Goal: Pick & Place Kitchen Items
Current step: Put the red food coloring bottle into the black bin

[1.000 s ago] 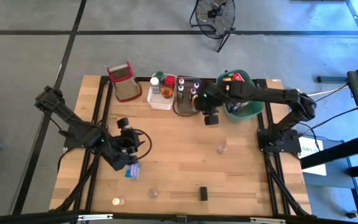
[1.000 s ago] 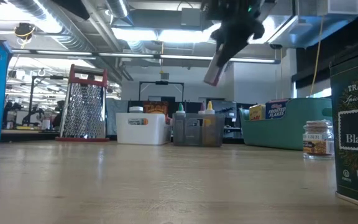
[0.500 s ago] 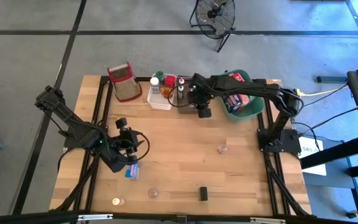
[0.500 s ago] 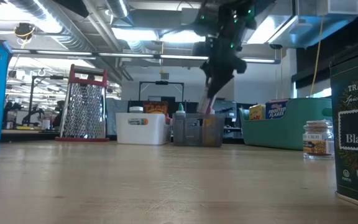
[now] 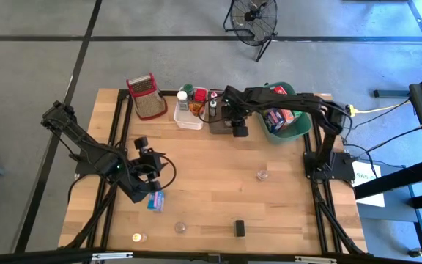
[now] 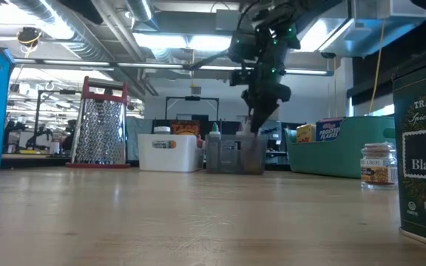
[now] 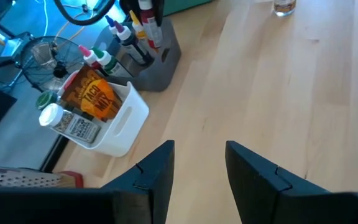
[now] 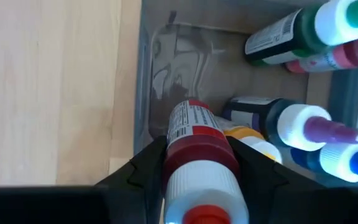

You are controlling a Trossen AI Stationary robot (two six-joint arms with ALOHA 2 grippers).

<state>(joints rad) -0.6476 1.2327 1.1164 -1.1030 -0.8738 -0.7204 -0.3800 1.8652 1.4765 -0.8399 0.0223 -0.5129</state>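
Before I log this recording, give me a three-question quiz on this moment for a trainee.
1. True or false: the right tool is shut on a small red squeeze bottle with a white cap.
2. Over which container does the right tool hang? A. white plastic bin B. grey plastic bin C. green plastic bin
3. Fill in: the left tool holds ____ and is above the bare wooden table.

Key: 1 true. 2 B. 3 nothing.
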